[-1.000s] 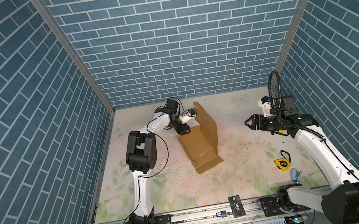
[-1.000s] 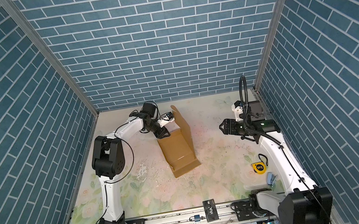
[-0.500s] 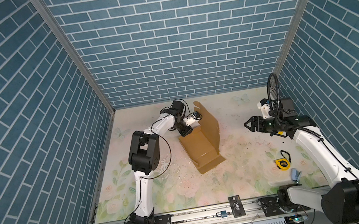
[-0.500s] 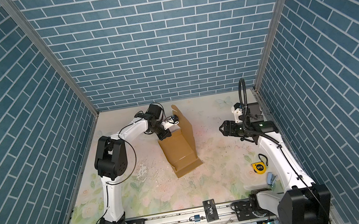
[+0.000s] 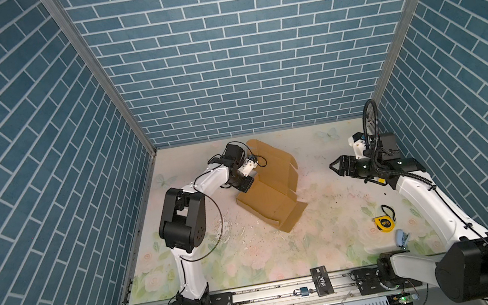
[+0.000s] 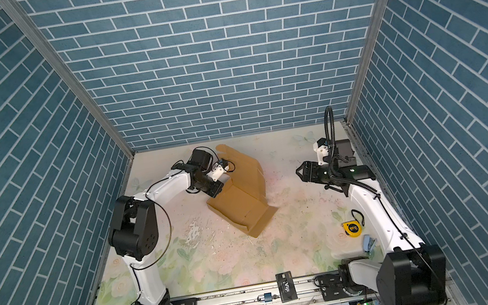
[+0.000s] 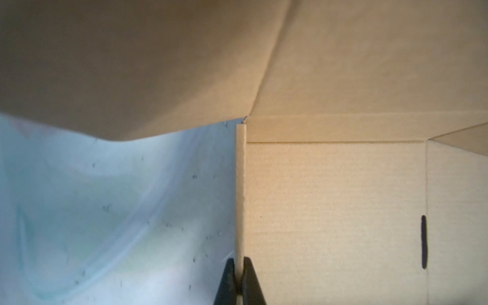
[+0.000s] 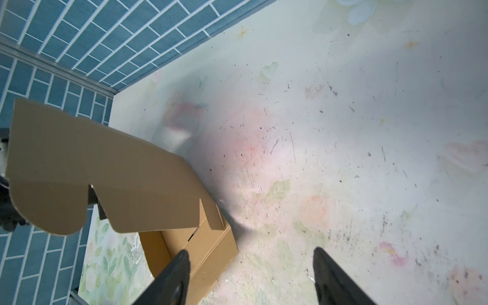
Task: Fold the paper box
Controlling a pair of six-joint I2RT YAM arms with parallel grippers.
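— Two black fingers [image 7: 227,286] of the left hand [image 7: 239,277] have closed in the last second. They now pinch the thin top edge of a short side wall [image 7: 239,198] of the paper box [image 5: 271,200].

— So it holds the box?

— Yes, by that wall, at the box's 10 o'clock corner in both top views. The arm has also slid in toward that corner. I judge the grip is there to steady the tray, or to stand that wall up, while the rest gets folded.

— Where is the box?

— On the floral counter [image 5: 333,245], near the middle, a touch toward 12 o'clock. The tray part lies flat. The lid panel [image 5: 276,163], with its rounded tabs, rears up along the 2 o'clock side and is not yet folded over.

— And the right hand [image 5: 339,167]?

— Wide, holding nothing, hovering at 3 o'clock, well apart from the box. It has barely shifted.

— Anything in the way?

— Only bare counter lies between it and the lid. A yellow tape measure [image 5: 384,224] and a small blue item [image 5: 403,238] lie near 4 o'clock, beside the right arm. A black card [image 5: 321,281] and a padlock [image 5: 301,292] sit on the front rail [image 5: 258,293] at 6 o'clock. The likelier hindrance is the lid itself, which leans back away from the tray.
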